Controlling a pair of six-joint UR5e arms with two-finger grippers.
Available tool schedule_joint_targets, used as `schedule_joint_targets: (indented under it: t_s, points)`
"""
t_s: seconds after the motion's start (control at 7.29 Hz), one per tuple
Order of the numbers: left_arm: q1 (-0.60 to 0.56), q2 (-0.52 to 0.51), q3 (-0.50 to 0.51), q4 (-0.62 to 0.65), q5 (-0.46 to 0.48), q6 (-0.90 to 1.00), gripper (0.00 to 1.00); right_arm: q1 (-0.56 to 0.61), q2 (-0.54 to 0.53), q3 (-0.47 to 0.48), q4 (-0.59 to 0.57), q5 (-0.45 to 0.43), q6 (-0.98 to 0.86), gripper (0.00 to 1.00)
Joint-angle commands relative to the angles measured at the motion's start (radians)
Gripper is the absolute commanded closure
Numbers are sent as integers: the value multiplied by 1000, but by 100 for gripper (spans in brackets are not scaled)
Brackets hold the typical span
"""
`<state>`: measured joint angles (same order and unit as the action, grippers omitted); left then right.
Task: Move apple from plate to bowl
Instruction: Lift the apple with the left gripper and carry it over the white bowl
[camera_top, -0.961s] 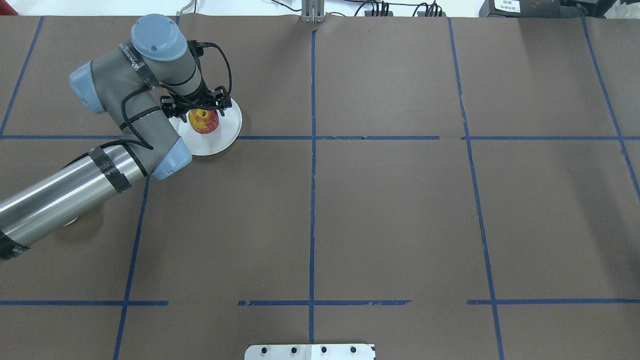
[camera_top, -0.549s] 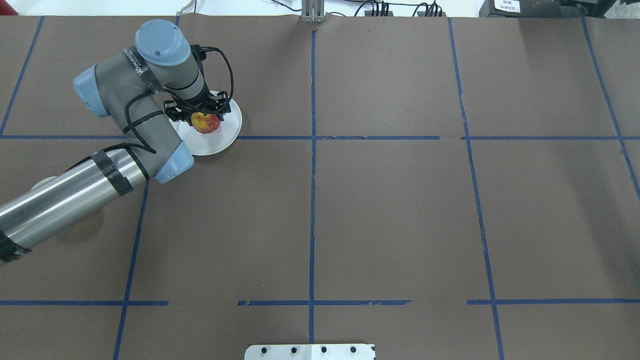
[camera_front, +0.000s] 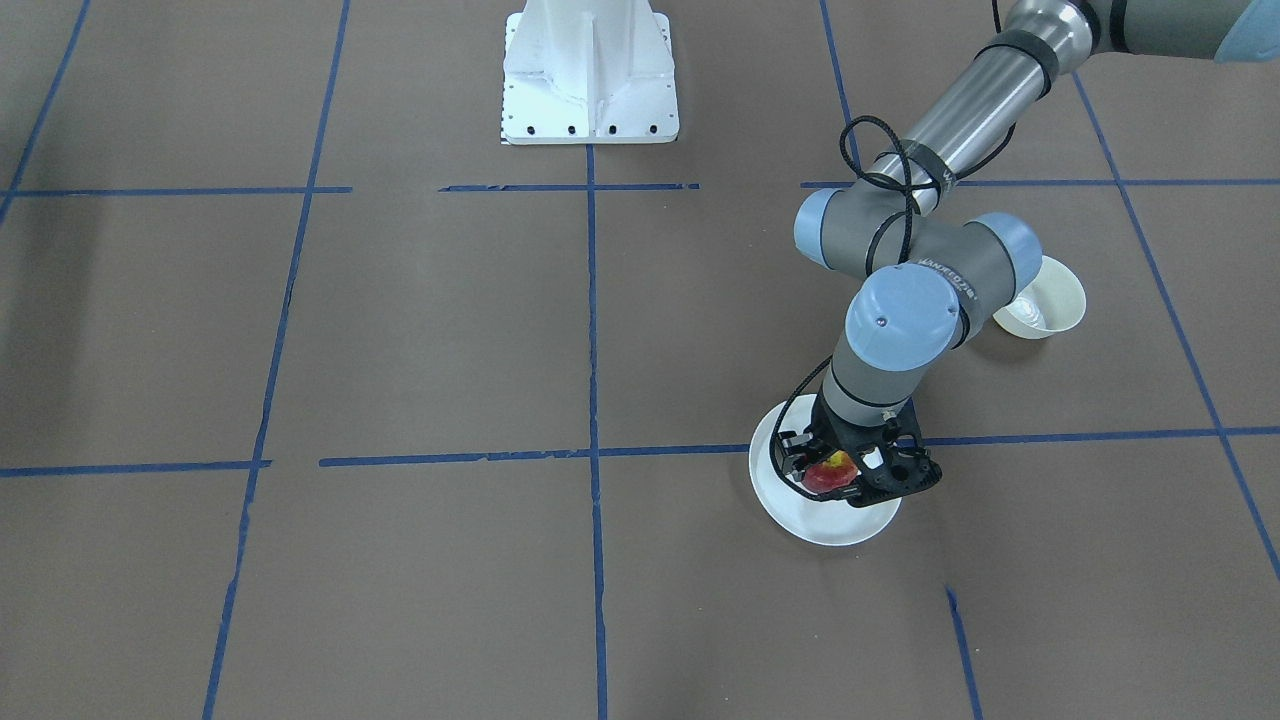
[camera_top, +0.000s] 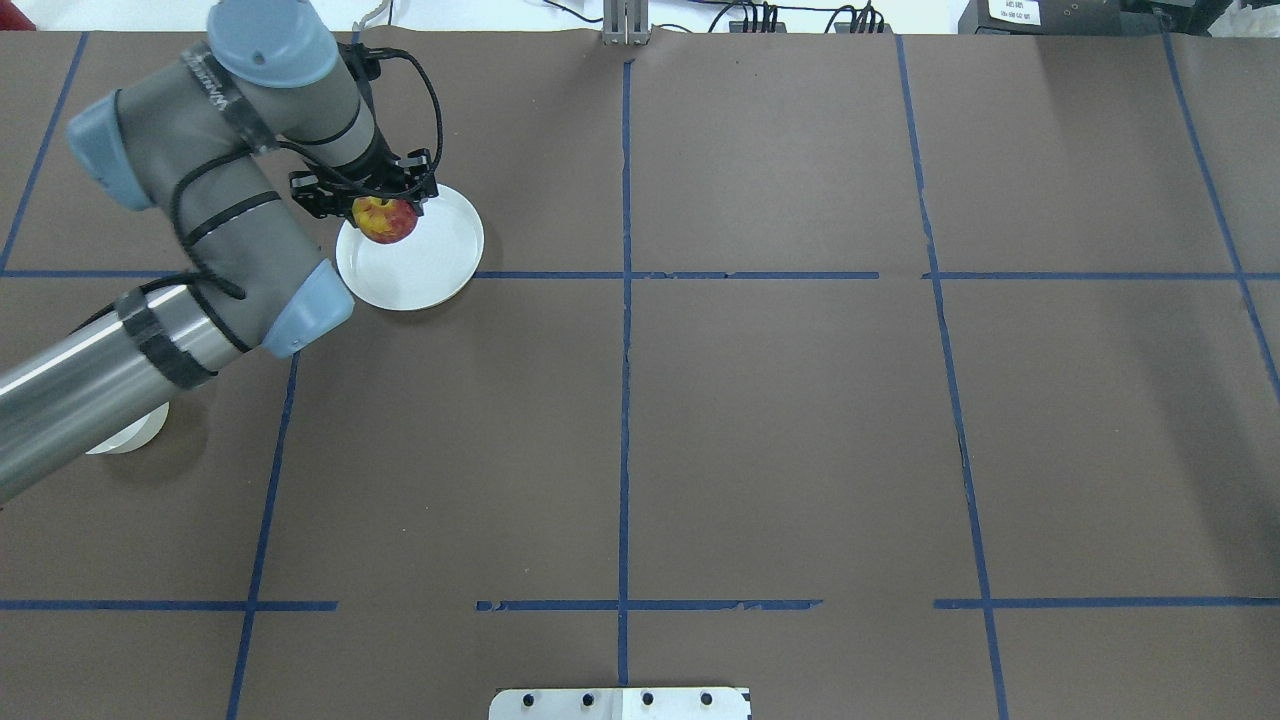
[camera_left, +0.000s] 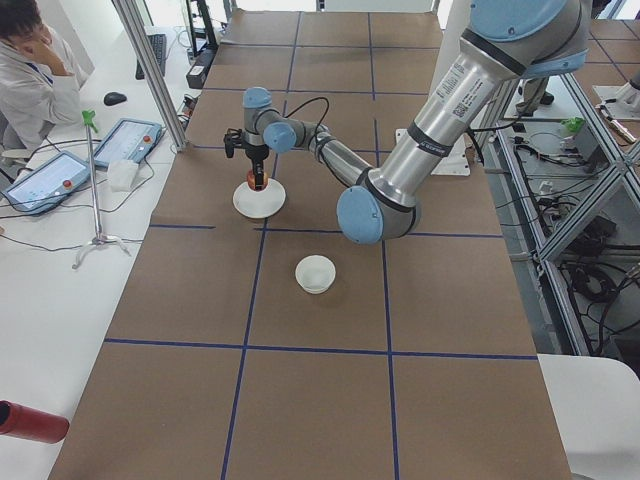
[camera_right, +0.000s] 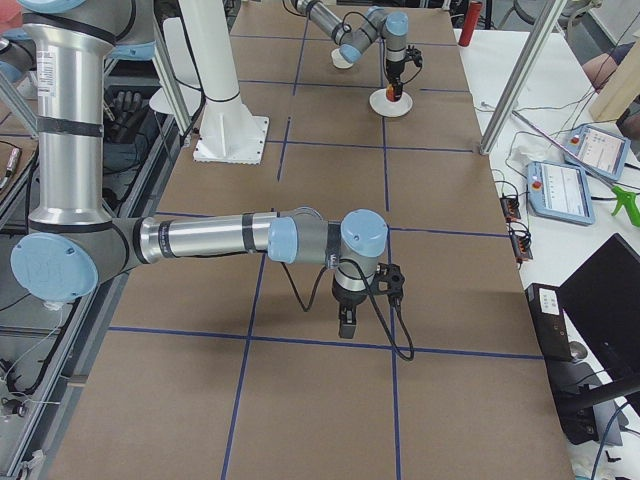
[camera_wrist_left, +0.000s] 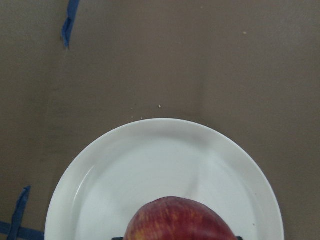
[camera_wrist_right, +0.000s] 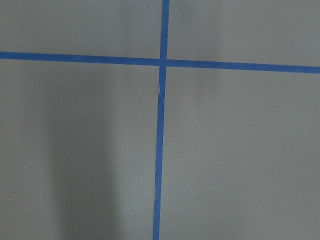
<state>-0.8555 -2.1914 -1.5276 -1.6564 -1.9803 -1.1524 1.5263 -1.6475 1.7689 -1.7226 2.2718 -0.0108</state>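
Left hand (camera_top: 375, 208) clamped on apple (camera_top: 386, 222). Apple held above plate (camera_top: 430, 272), near its middle. Bowl (camera_front: 1052, 300) on bench (camera_top: 780, 420), apart from plate, partly behind left arm. Right hand (camera_right: 345, 322) low over bench; apart or together, cannot tell.

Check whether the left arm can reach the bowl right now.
Probably yes. The bowl sits on open table, nearer the robot than the plate, with nothing standing between them. The left gripper, shut on the apple above the plate, would only need to draw back toward the base.
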Motion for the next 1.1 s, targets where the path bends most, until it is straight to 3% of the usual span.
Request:
schedule_joint_targets:
  t_s: [0.0, 0.27, 0.41, 0.55, 0.69, 0.96]
  points:
    - [-10, 303, -373, 46, 1, 13, 100, 0, 0, 0, 0, 0, 0, 0]
    - [-20, 480, -449, -35, 0, 109, 100, 0, 0, 0, 0, 0, 0, 0]
    - [-22, 648, -468, -209, -2, 109, 100, 0, 0, 0, 0, 0, 0, 0]
    - [-23, 843, -447, -516, -5, 109, 100, 0, 0, 0, 0, 0, 0, 0]
    - [-22, 917, -406, -651, 0, 105, 100, 0, 0, 0, 0, 0, 0, 0]
    - [-11, 886, -352, -645, 0, 99, 100, 0, 0, 0, 0, 0, 0, 0]
